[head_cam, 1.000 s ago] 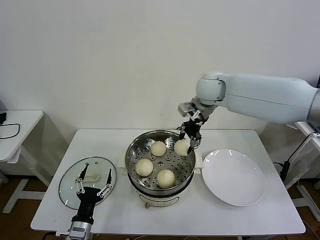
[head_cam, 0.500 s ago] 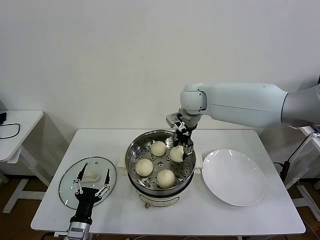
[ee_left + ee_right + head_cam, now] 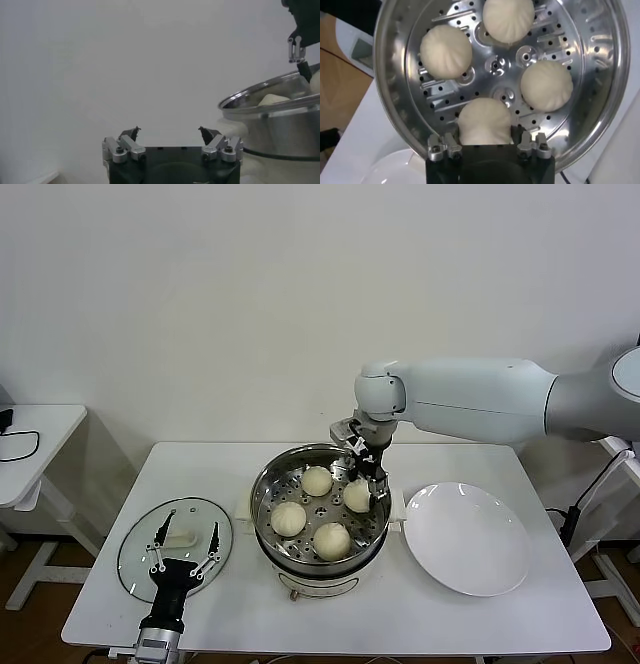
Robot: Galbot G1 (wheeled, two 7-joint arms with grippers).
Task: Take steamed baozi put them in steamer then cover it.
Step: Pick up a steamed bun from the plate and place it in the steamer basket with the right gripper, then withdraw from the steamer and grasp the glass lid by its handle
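The steamer (image 3: 268, 484) stands mid-table, a shiny steel pot with a perforated tray (image 3: 495, 65). Several cream baozi lie on the tray: one at the back (image 3: 317, 480), one on the left (image 3: 288, 518), one in front (image 3: 331, 540). Another baozi (image 3: 355, 496) (image 3: 484, 122) rests on the tray between the fingers of my right gripper (image 3: 368, 489) (image 3: 485, 144), which reaches down into the pot. Its jaws stand open, a little off the bun's sides. The glass cover (image 3: 140, 549) lies flat on the table's left. My left gripper (image 3: 192, 529) (image 3: 169, 132) hovers open over it, holding nothing.
An empty white plate (image 3: 468, 539) sits right of the steamer. The steamer's white base (image 3: 300, 586) faces the table's front edge. A small white side table (image 3: 30, 434) stands off to the left. The steamer's wall (image 3: 270, 120) shows in the left wrist view.
My right gripper carried the baozi from above the steamer's right rim down onto the tray, and its jaws have spread off the bun. The left arm has not moved.
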